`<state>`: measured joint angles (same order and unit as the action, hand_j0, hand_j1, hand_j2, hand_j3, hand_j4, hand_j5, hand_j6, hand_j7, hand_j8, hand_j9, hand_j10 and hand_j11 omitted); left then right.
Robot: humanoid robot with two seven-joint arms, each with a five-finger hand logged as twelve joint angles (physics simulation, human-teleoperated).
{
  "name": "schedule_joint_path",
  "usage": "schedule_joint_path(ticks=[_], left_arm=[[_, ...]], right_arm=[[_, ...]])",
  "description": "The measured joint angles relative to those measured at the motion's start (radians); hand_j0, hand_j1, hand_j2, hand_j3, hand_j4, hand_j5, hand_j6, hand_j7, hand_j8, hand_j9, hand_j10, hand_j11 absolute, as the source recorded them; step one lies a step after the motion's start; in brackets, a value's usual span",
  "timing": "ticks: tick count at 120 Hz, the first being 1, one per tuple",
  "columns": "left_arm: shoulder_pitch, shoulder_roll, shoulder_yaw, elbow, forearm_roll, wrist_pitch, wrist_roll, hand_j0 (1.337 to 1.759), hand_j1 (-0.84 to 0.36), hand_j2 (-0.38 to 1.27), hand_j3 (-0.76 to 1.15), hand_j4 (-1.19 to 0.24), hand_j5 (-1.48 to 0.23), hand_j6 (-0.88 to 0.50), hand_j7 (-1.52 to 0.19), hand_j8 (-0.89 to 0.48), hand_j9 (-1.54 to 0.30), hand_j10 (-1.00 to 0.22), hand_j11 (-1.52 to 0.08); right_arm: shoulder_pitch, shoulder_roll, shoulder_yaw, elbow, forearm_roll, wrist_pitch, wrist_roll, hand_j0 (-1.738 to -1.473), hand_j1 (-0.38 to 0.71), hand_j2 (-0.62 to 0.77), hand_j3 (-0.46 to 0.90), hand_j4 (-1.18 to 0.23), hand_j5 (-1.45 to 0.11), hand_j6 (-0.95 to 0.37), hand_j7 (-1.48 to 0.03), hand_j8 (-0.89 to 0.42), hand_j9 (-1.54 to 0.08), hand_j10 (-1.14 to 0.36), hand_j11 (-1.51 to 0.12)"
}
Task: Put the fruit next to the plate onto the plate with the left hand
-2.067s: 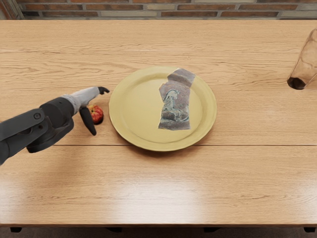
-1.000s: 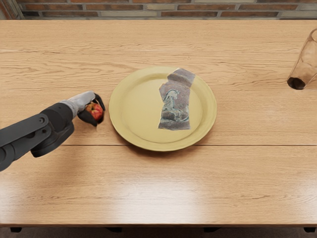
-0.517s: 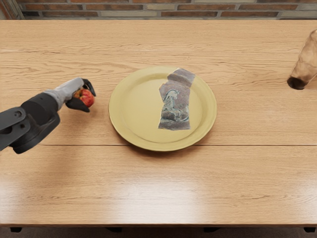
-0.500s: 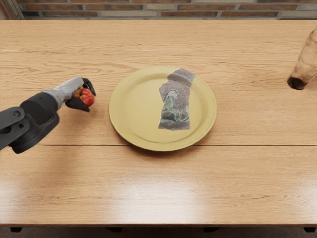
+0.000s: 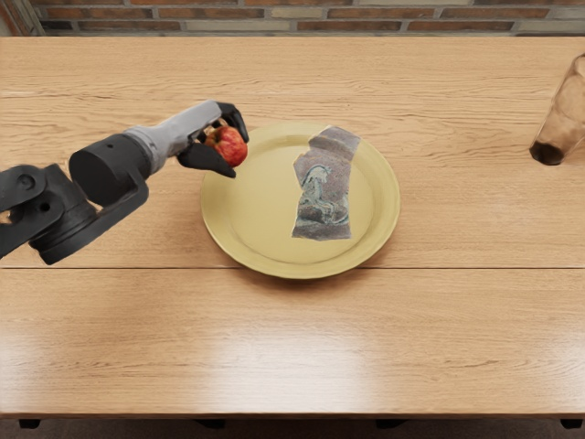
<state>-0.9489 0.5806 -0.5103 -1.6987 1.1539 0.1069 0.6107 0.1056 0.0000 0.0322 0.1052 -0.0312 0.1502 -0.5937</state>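
Hovering over the plate [image 5: 258, 249] rim, left hand [image 5: 207, 137], fingers [image 5: 208, 161] clamped on red fruit [image 5: 231, 146], partly hiding it

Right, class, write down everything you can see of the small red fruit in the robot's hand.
The fruit is small and round, red with a yellowish patch, smooth like an apple. The left hand grasps it, dark fingers curled around its sides and hiding part of it. In the picture it sits over the upper-left rim of the yellow plate, seemingly held above it rather than resting on it. Only the hand appears to touch it.
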Motion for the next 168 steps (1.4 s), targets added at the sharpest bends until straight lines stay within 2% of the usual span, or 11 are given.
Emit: schedule_joint_path(ticks=[35, 75, 78, 84, 98, 116, 123, 131, 143, 153, 168], left_arm=[[-0.025, -0.151, 0.008, 0.005, -0.007, -0.011, 0.000, 1.647, -0.47, 0.36, 0.00, -0.35, -1.31, -0.04, -1.26, -0.13, -1.21, -0.67, -1.17], [-0.013, -0.261, 0.036, 0.208, 0.001, -0.022, 0.000, 1.646, -0.50, 0.41, 0.00, -0.34, -1.29, -0.03, -1.26, -0.12, -1.20, -0.66, -1.17], [-0.014, -0.271, 0.040, 0.219, 0.000, -0.022, 0.000, 1.647, -0.48, 0.39, 0.00, -0.35, -1.25, -0.03, -1.22, -0.12, -1.16, -0.66, -1.13], [-0.016, -0.277, 0.043, 0.235, 0.003, -0.020, 0.000, 1.650, -0.37, 0.31, 0.00, -0.38, -1.06, -0.07, -1.03, -0.16, -0.98, -0.66, -0.95], [-0.017, -0.273, 0.045, 0.259, 0.010, -0.015, 0.000, 1.653, -0.13, 0.19, 0.00, -0.29, -0.68, -0.09, -0.67, -0.13, -0.64, -0.44, -0.62], [-0.022, -0.310, 0.040, 0.265, -0.003, -0.012, 0.000, 1.656, 0.05, 0.10, 0.00, -0.20, -0.40, -0.10, -0.39, -0.12, -0.38, -0.27, -0.37], [-0.023, -0.337, 0.017, 0.264, -0.130, -0.013, 0.000, 1.656, 0.12, 0.08, 0.00, -0.16, -0.31, -0.08, -0.30, -0.10, -0.29, -0.21, -0.29], [-0.020, -0.307, -0.022, 0.261, -0.339, -0.051, 0.000, 1.657, 0.17, 0.06, 0.00, -0.12, -0.24, -0.07, -0.23, -0.08, -0.22, -0.16, -0.22], [-0.011, -0.090, -0.102, 0.226, -0.636, -0.304, 0.000, 1.657, 0.23, 0.04, 0.00, -0.08, -0.16, -0.05, -0.15, -0.06, -0.15, -0.11, -0.15], [0.054, 0.055, -0.130, 0.189, -0.873, -0.512, 0.000, 1.658, 0.26, 0.03, 0.00, -0.06, -0.11, -0.04, -0.11, -0.05, -0.11, -0.08, -0.11], [0.051, 0.193, -0.126, 0.131, -1.258, -0.656, 0.000, 1.658, 0.29, 0.02, 0.00, -0.04, -0.07, -0.03, -0.07, -0.04, -0.07, -0.05, -0.07]], right_arm=[[-0.001, 0.000, -0.001, 0.001, -0.001, -0.001, 0.000, -1.658, -0.35, 0.00, 0.00, 0.00, 0.00, 0.00, 0.00, 0.00, 0.00, 0.00, 0.00], [0.000, 0.000, -0.006, 0.001, -0.002, -0.001, 0.000, -1.658, -0.35, 0.00, 0.00, 0.00, 0.00, 0.00, 0.00, 0.00, 0.00, 0.00, 0.00], [0.000, 0.000, -0.006, 0.001, -0.002, -0.001, 0.000, -1.658, -0.35, 0.00, 0.00, 0.00, 0.00, 0.00, 0.00, 0.00, 0.00, 0.00, 0.00], [0.000, 0.000, -0.006, 0.002, -0.002, -0.001, 0.000, -1.658, -0.35, 0.00, 0.00, 0.00, 0.00, 0.00, 0.00, 0.00, 0.00, 0.00, 0.00], [0.000, 0.000, -0.006, 0.002, -0.001, -0.001, 0.000, -1.658, -0.35, 0.00, 0.00, 0.00, 0.00, 0.00, 0.00, 0.00, 0.00, 0.00, 0.00], [0.000, 0.000, -0.006, 0.004, -0.001, -0.001, 0.000, -1.658, -0.35, 0.00, 0.00, 0.00, 0.00, 0.00, 0.00, 0.00, 0.00, 0.00, 0.00], [0.002, 0.000, -0.006, 0.010, -0.001, -0.001, 0.000, -1.658, -0.35, 0.00, 0.00, 0.00, 0.00, 0.00, 0.00, 0.00, 0.00, 0.00, 0.00], [0.002, 0.000, -0.006, 0.017, -0.001, -0.001, 0.000, -1.658, -0.35, 0.00, 0.00, 0.00, 0.00, 0.00, 0.00, 0.00, 0.00, 0.00, 0.00], [0.003, 0.000, -0.005, 0.031, 0.001, 0.000, 0.000, -1.658, -0.35, 0.00, 0.00, 0.00, 0.00, 0.00, 0.00, 0.00, 0.00, 0.00, 0.00], [0.004, 0.000, -0.005, 0.038, 0.002, -0.001, 0.000, -1.658, -0.35, 0.00, 0.00, 0.00, 0.00, 0.00, 0.00, 0.00, 0.00, 0.00, 0.00], [0.004, 0.000, -0.004, 0.043, 0.003, 0.000, -0.001, -1.658, -0.35, 0.00, 0.00, 0.00, 0.00, 0.00, 0.00, 0.00, 0.00, 0.00, 0.00]])
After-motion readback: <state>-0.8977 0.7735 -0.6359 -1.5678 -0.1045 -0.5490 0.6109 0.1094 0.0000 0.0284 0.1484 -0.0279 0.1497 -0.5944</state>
